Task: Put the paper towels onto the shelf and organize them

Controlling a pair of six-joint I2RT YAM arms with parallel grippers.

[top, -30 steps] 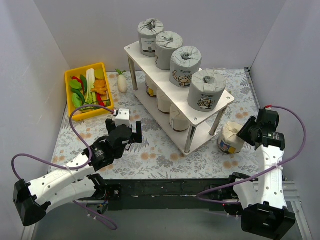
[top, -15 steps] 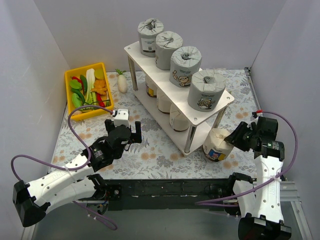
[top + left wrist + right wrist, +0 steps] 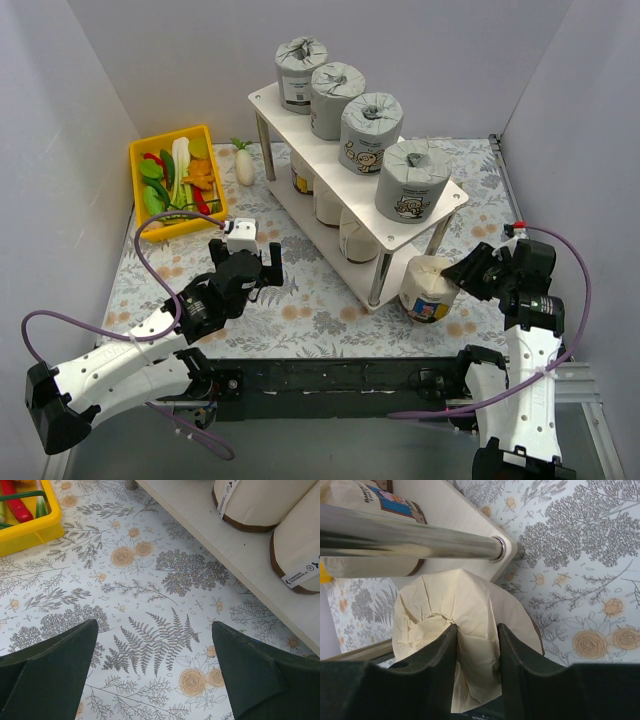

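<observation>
At the shelf's (image 3: 263, 97) near right corner, the right gripper (image 3: 458, 278) is closed to a narrow gap on the twisted top of a cream roll (image 3: 424, 292). The roll stands just beside the front leg (image 3: 379, 280), outside the lower board (image 3: 460, 510). Whether it rests on the mat (image 3: 320, 312) cannot be told. Over the mat, the left gripper (image 3: 250, 262) hangs wide open and empty.

Risk: the hold is on wrapping only, so the twist may slip or tear. The roll may also strike the leg or the board's edge on entry, jarring the three cream rolls (image 3: 355, 240) inside.

Long axis is near upright, twist uppermost. The label (image 3: 428, 310) faces the near edge.
</observation>
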